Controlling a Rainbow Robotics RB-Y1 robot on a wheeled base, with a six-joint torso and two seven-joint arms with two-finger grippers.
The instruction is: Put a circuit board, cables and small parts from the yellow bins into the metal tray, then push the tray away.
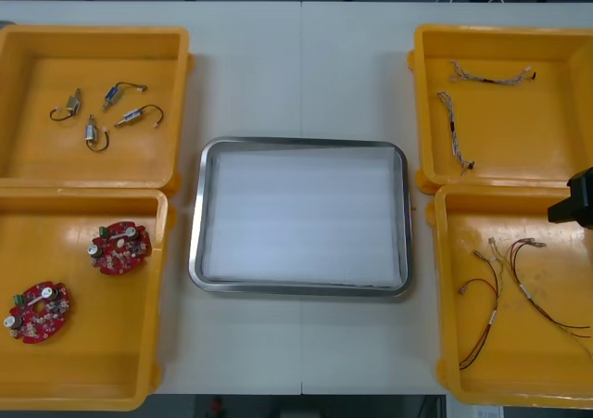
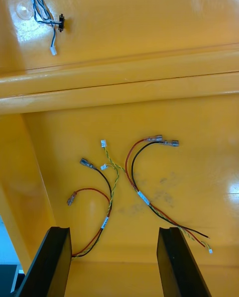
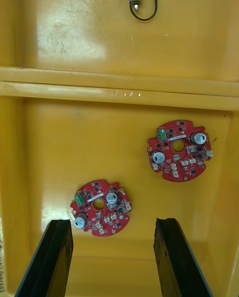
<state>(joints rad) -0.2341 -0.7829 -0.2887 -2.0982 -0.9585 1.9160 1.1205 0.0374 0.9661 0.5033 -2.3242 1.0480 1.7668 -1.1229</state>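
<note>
The front camera is looking steeply down from overhead, taking in the light table [image 1: 301, 66] — metal tray [image 1: 200, 223] in the middle, yellow bins [image 1: 93, 31] at both sides. The right wrist camera is peering closely into the nearer right bin [image 1: 444, 288], sharing its red and yellow cables [image 2: 107, 197] with the front view. The left wrist camera is hanging equally close over the nearer left bin [image 1: 93, 353], sharing two round red circuit boards [image 3: 178, 150].

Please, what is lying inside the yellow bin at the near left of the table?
Two red circuit boards lie apart on the floor of the yellow bin, with nothing on top. The left hand hovers open over them. Whatever is under each board is covered.
</note>
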